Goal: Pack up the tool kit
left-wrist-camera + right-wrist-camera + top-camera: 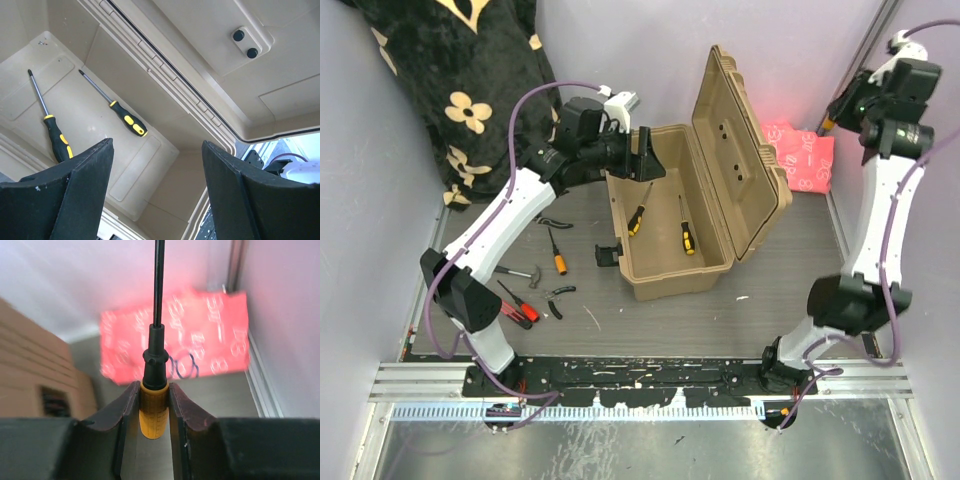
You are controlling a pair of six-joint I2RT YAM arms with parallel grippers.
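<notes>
An orange-handled screwdriver [153, 415] is pinched by the right end effector [154, 390], at 2 o'clock from the open toolbox [675, 280] on the table [620, 320]. The left end effector [157, 145] is spread wide above the toolbox. Next, the screwdriver likely must be carried over and dropped inside.

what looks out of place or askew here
Nothing is spilled or damaged. Several tools lie scattered on the table left of the open toolbox, among them an orange screwdriver and pliers, at mixed angles. The right gripper holds a yellow-handled screwdriver far off to the right, near the pink cloth.
</notes>
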